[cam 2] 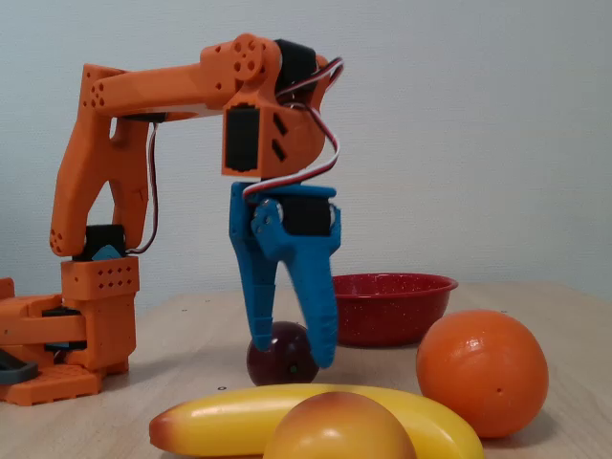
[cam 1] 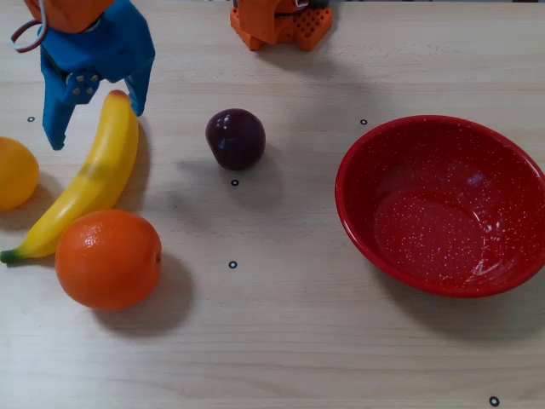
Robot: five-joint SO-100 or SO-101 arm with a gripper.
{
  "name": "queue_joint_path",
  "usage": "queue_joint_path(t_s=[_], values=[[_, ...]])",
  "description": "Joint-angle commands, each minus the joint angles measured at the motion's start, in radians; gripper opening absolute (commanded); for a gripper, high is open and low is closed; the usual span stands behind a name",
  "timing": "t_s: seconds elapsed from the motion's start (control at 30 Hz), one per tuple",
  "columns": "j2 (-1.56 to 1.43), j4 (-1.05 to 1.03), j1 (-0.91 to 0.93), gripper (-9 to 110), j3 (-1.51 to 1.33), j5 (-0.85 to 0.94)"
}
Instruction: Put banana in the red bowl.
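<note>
The banana point(cam 1: 92, 181) lies slantwise at the table's left in the overhead view, green stem at lower left, reddish end at the top. In the fixed view the banana point(cam 2: 225, 421) lies in the foreground. My blue gripper point(cam 1: 95, 122) is open and empty, one finger on either side of the banana's reddish end. Seen from the fixed view, the gripper point(cam 2: 292, 355) points straight down with its tips low near the table. The red bowl point(cam 1: 347, 182) stands empty at the right, and the bowl point(cam 2: 394, 308) shows behind the gripper.
A dark plum point(cam 1: 235, 138) lies between banana and bowl. An orange point(cam 1: 108, 259) touches the banana's lower part, and a yellow-orange fruit point(cam 1: 15, 173) sits at the left edge. The arm's orange base point(cam 1: 280, 22) stands at the top centre.
</note>
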State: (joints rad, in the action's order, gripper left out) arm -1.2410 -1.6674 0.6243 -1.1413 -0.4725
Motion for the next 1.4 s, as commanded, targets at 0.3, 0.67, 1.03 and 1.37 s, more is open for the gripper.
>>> queue_joint_path(t_s=[0.3, 0.67, 1.03, 1.37], values=[[-0.026, -0.037, -0.006, 35, 0.094, -0.118], [0.074, -0.003, -0.025, 35, 0.167, -0.202], [0.143, 0.054, -0.037, 34, 0.209, -0.235], [0.184, 0.091, -0.051, 34, 0.207, -0.249]])
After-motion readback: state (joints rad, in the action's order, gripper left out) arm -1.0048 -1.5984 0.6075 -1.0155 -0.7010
